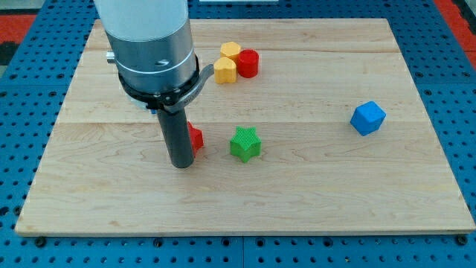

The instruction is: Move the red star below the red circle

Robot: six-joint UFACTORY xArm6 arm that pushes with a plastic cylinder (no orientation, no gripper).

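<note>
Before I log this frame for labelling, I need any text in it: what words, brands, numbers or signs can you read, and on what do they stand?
None: no word, number, brand or sign can be read anywhere in this view.
The wooden board, the arm's grey housing, my tip, the red star, the red circle, the green star, the blue block and the two yellow blocks all show plain surfaces.

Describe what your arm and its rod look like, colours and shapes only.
My arm is a wide light-grey cylinder with a darker metallic grey band, ringed at the bottom by a black collar. Below it hangs a straight, dark, matte rod ending in my tip. No cables or markings show.
</note>
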